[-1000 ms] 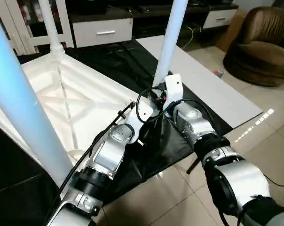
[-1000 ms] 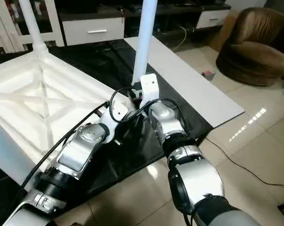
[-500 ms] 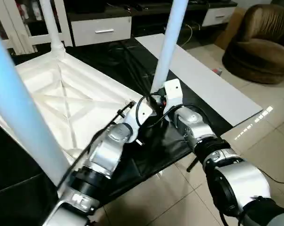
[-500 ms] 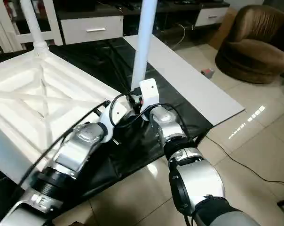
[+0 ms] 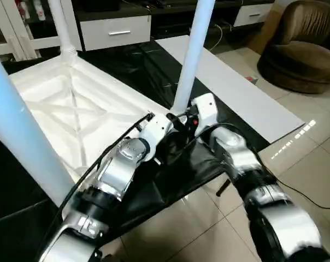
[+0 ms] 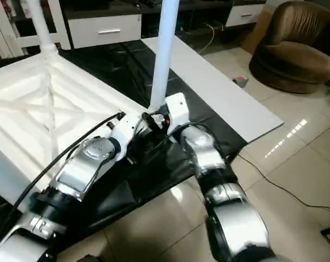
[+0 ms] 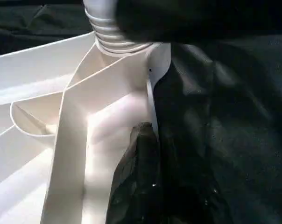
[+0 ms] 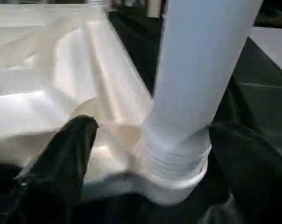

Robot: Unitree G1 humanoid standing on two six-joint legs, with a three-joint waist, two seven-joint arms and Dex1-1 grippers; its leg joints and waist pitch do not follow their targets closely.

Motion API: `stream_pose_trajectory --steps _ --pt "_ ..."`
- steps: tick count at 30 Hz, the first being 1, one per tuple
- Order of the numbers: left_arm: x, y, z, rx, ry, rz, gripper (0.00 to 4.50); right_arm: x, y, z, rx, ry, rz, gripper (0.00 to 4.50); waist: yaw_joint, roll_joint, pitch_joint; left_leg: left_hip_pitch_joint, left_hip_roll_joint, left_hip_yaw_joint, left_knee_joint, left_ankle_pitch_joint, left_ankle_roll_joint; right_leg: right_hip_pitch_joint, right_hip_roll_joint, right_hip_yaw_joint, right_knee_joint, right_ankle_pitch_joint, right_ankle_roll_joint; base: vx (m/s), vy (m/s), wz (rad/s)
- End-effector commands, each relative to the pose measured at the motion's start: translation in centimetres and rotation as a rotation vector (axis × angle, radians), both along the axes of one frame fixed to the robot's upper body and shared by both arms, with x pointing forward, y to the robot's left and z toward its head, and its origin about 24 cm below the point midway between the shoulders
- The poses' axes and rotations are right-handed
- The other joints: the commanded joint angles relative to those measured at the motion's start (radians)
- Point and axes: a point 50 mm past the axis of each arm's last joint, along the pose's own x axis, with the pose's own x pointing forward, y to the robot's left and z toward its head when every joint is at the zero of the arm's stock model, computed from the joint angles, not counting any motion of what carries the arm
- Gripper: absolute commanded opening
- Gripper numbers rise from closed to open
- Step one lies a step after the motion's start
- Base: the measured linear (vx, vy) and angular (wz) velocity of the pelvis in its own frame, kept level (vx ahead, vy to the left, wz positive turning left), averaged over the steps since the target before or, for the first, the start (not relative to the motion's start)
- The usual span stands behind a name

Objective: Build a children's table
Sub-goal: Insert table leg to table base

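No writing is legible. The glossy white ribbed table top (image 5: 72,117) lies on black cloth (image 6: 127,65); the right end effector (image 8: 145,140) straddles a ridged, tapered leg (image 8: 197,70); the left end effector (image 5: 164,123) is closed.

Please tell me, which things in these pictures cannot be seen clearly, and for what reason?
- Both grippers' fingertips, head views: the wrists hide them at the base of the middle leg.
- Thread depth of that leg in its corner socket, right wrist view: blurred.
- Tops of all three legs: cut off by the upper or left edge.
- Near corner of the table top: hidden behind the near leg and left arm.
- Small object on the floor: too small to identify.
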Motion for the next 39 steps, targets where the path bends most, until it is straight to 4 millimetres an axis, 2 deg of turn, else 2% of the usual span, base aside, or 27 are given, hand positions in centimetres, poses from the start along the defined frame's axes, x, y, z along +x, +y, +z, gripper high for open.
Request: stream_pose_trajectory --steps 1,2,3,5,6,7,9,13,16,19,20,22,23,24,25,26,27,29,30,31,32,33,36,38,39 --pt "0.4 0.0 0.7 0.01 -0.038 -0.051 0.0 -0.1 -0.4 0.6 0.005 -0.012 0.022 4.44 0.001 0.005 -0.069 0.024 0.007 0.007 -0.042 0.015 0.099 0.05 -0.048 0.043 -0.06 0.307 -0.25 0.0 0.0 0.0" --pt "0.3 0.5 0.8 0.017 -0.031 -0.08 0.0 -0.5 -0.8 0.7 0.005 -0.016 0.032 4.44 0.002 0.009 -0.07 0.024 0.005 0.007 -0.042 0.01 0.097 0.051 -0.048 0.043 -0.06 0.301 -0.253 0.0 0.0 0.0" --pt "0.3 0.8 0.8 0.023 -0.025 -0.101 0.0 -0.8 -1.2 0.8 0.004 -0.018 0.039 4.44 0.005 0.008 -0.069 0.025 0.006 0.006 -0.042 0.011 0.094 0.053 -0.048 0.044 -0.061 0.296 -0.248 0.0 0.0 0.0" --pt "-0.1 1.9 0.6 0.035 0.016 -0.193 0.0 -1.8 -2.5 0.9 0.001 0.001 0.076 4.44 0.008 0.016 -0.072 0.027 0.007 0.004 -0.041 0.017 0.089 0.053 -0.047 0.045 -0.058 0.32 -0.242 0.0 0.0 0.0" --pt "-0.4 2.3 0.5 0.034 0.041 -0.248 0.0 -2.2 -3.1 1.0 -0.009 0.01 0.101 4.44 0.012 0.013 -0.07 0.027 0.004 0.004 -0.041 0.019 0.089 0.055 -0.044 0.045 -0.06 0.33 -0.239 0.0 0.0 0.0" --pt "-0.6 2.9 0.3 0.036 0.066 -0.276 0.0 -2.7 -3.7 1.1 -0.024 0.017 0.122 4.44 0.015 0.017 -0.07 0.029 0.004 0.005 -0.041 0.018 0.081 0.054 -0.041 0.046 -0.06 0.344 -0.235 0.0 0.0 0.0" --pt "-1.2 3.7 0.1 0.037 0.107 -0.346 0.0 -3.6 -5.0 1.3 -0.044 0.034 0.161 4.44 0.022 0.018 -0.071 0.031 0.005 0.006 -0.042 -0.001 0.071 0.053 -0.042 0.044 -0.06 0.337 -0.239 0.0 0.0 0.0" --pt "-2.1 4.2 0.0 0.027 0.137 -0.474 0.0 -4.2 -6.2 1.7 -0.051 0.05 0.193 4.44 0.022 0.021 -0.072 0.031 0.007 0.005 -0.045 -0.046 0.041 0.051 -0.046 0.044 -0.061 0.279 -0.246 0.0 0.0 0.0" --pt "-3.3 4.5 -0.1 0.016 0.18 -0.601 0.0 -4.8 -6.8 1.8 -0.074 0.074 0.283 4.44 0.027 0.023 -0.071 0.035 0.01 0.007 -0.046 -0.067 0.027 0.047 -0.045 0.044 -0.061 0.25 -0.251 0.0 0.0 0.0" --pt "-4.1 4.6 -0.1 0.016 0.223 -0.689 0.0 -5.5 -6.7 1.7 -0.107 0.116 0.393 4.44 0.037 0.02 -0.068 0.034 0.009 0.009 -0.046 -0.066 0.033 0.047 -0.046 0.046 -0.06 0.239 -0.248 0.0 0.0 0.0" --pt "-4.2 4.6 -0.1 0.023 0.222 -0.711 0.0 -5.7 -6.5 1.6 -0.131 0.133 0.427 4.44 0.039 0.016 -0.067 0.036 0.01 0.01 -0.047 -0.074 0.035 0.044 -0.047 0.045 -0.063 0.222 -0.247 0.0 0.0 0.0" --pt "-4.0 4.5 -0.2 0.031 0.186 -0.696 0.0 -5.5 -6.4 1.5 -0.148 0.134 0.413 4.44 0.041 0.012 -0.066 0.034 0.01 0.01 -0.048 -0.079 0.031 0.044 -0.05 0.045 -0.064 0.19 -0.243 0.0 0.0 0.0" --pt "-3.3 4.3 -0.2 0.043 0.107 -0.634 0.0 -5.2 -6.2 1.5 -0.145 0.126 0.385 4.44 0.043 0.013 -0.066 0.034 0.011 0.01 -0.048 -0.081 0.027 0.044 -0.051 0.046 -0.064 0.177 -0.242 0.0 0.0 0.0" --pt "-3.3 4.3 -0.2 0.043 0.107 -0.634 0.0 -5.2 -6.2 1.5 -0.145 0.126 0.385 4.44 0.041 0.003 -0.064 0.033 0.011 0.011 -0.049 -0.087 0.028 0.044 -0.049 0.046 -0.067 0.166 -0.238 0.0 0.0 0.0" --pt "-2.5 4.2 -0.2 0.048 0.027 -0.557 0.0 -4.9 -6.0 1.6 -0.131 0.117 0.36 4.44 0.044 0.007 -0.064 0.034 0.013 0.01 -0.051 -0.108 0.018 0.041 -0.054 0.046 -0.069 0.114 -0.227 0.0 0.0 0.0" --pt "-1.9 4.4 -0.2 0.004 0.009 -0.471 0.0 -4.9 -5.9 1.7 -0.108 0.108 0.33 4.44 0.042 0.002 -0.061 0.031 0.013 0.009 -0.054 -0.122 0.01 0.042 -0.055 0.045 -0.072 0.074 -0.211 0.0 0.0 0.0" --pt "-1.8 4.5 -0.2 -0.003 0.007 -0.459 0.0 -4.8 -5.8 1.7 -0.105 0.105 0.324 4.44 0.042 0.002 -0.06 0.032 0.012 0.01 -0.055 -0.132 0.004 0.039 -0.056 0.046 -0.074 0.048 -0.204 0.0 0.0 0.0" --pt "-1.3 5.0 -0.4 -0.045 -0.021 -0.39 0.0 -4.6 -5.6 1.8 -0.069 0.074 0.248 4.44 0.034 0.002 -0.057 0.028 0.009 0.007 -0.06 -0.174 -0.017 0.038 -0.06 0.048 -0.086 -0.069 -0.174 0.0 0.0 0.0" --pt "-1.3 5.1 -0.4 -0.044 -0.025 -0.389 0.0 -4.6 -5.6 1.8 -0.065 0.071 0.242 4.44 0.032 0.001 -0.056 0.027 0.009 0.006 -0.062 -0.179 -0.02 0.036 -0.06 0.049 -0.09 -0.091 -0.164 -0.065 0.003 -0.07" --pt "-1.2 5.9 -0.6 0.019 -0.042 -0.382 0.0 -4.3 -5.5 1.9 -0.026 0.056 0.188 4.44 0.029 0.006 -0.056 0.029 0.009 0.005 -0.063 -0.202 -0.029 0.033 -0.059 0.049 -0.092 -0.128 -0.155 0.0 0.0 0.0" --pt "-1.1 6.3 -0.7 0.048 -0.047 -0.379 0.0 -4.3 -5.4 1.9 -0.008 0.054 0.167 4.44 0.023 0.005 -0.056 0.029 0.008 0.005 -0.065 -0.222 -0.033 0.028 -0.059 0.052 -0.096 -0.159 -0.141 0.0 0.0 0.0" --pt "-1.1 6.3 -0.7 0.048 -0.047 -0.379 0.0 -4.3 -5.4 1.9 -0.008 0.054 0.167 4.44 0.021 0.005 -0.057 0.029 0.008 0.004 -0.065 -0.226 -0.035 0.028 -0.059 0.051 -0.098 -0.168 -0.139 0.0 0.0 0.0" --pt "-0.7 7.1 -0.6 0.082 -0.058 -0.362 0.0 -4.3 -5.3 1.9 0.02 0.05 0.133 4.44 0.013 0.014 -0.055 0.027 0.008 0.002 -0.067 -0.242 -0.04 0.023 -0.057 0.054 -0.099 -0.178 -0.138 0.0 0.0 0.0" --pt "-0.1 7.8 0.0 0.054 -0.077 -0.306 0.0 -4.5 -5.2 1.8 0.027 0.054 0.135 4.44 0.012 0.013 -0.056 0.031 0.007 0.005 -0.065 -0.246 -0.041 0.019 -0.054 0.057 -0.1 -0.17 -0.142 0.0 0.0 0.0" --pt "0.4 8.4 0.4 0.071 -0.088 -0.276 0.28 -4.6 -5.2 1.9 0.035 0.055 0.139 4.48 0.012 0.014 -0.057 0.029 0.006 0.005 -0.064 -0.235 -0.039 0.021 -0.054 0.057 -0.099 -0.151 -0.146 0.0 0.0 0.0"
